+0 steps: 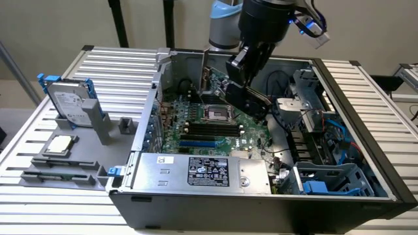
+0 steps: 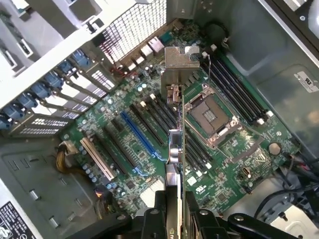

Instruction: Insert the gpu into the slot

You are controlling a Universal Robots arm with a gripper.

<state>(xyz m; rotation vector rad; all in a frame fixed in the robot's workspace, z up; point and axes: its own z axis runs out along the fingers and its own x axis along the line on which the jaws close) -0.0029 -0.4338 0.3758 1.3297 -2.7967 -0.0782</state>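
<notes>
The pincer [image 2: 174,215] is clamped on the gpu [image 2: 175,144], gripping the card edge-on between its fingers. The card hangs directly below the pincer, above the motherboard [image 2: 234,149]. Farther below and off to one side lies the blue slot [image 2: 140,132], apart from the card. The CPU socket [image 2: 210,117] sits beyond.

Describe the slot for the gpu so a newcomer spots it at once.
Look inside the open computer case, at the green motherboard on its floor. Between the square silver CPU socket and the labelled silver power supply run parallel long connectors. The slot is the only bright-blue strip; its neighbours are black.
</notes>
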